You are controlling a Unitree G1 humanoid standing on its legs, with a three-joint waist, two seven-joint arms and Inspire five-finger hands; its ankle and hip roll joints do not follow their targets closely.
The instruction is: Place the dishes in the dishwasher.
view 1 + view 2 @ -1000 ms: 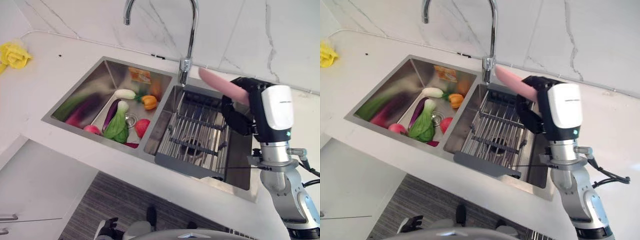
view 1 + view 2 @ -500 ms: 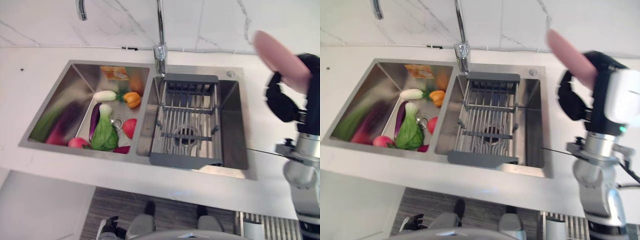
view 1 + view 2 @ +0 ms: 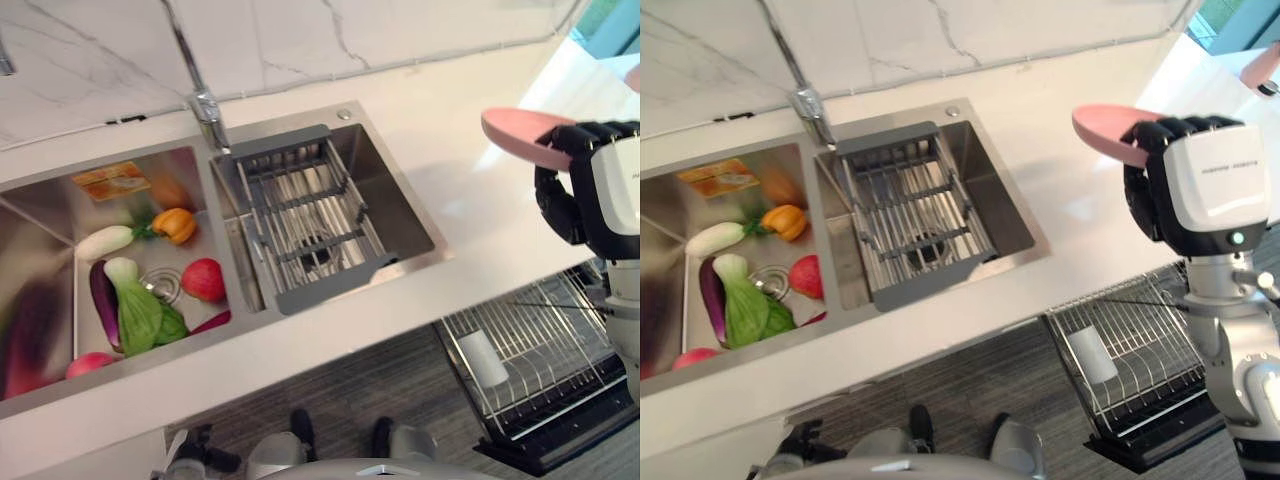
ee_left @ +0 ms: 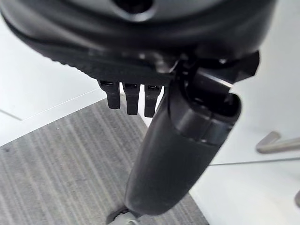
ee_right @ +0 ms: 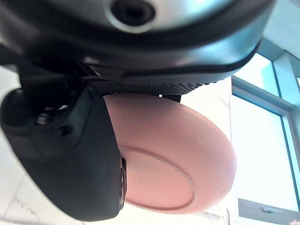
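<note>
Swung from sink rack over white counter: right hand clamps smooth round pink plate.

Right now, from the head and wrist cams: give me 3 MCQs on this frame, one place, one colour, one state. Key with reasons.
1. Where is the dishwasher rack?
A. inside the sink
B. pulled out low, below the counter edge on the robot's right
C. on the counter beside the faucet

2. What colour is the plate?
A. pink
B. blue
C. white

3. What is the right hand doing?
A. resting open on the counter
B. curled shut, holding nothing
C. gripping the plate, raised above the counter

Key:
1 B, the wire rack shows pulled out past the counter edge, with a white cup in it.
2 A, the wrist view shows a pink underside.
3 C, the fingers curl over the plate's rim and the thumb sits under it.

The left hand hangs by the cabinets.
</note>
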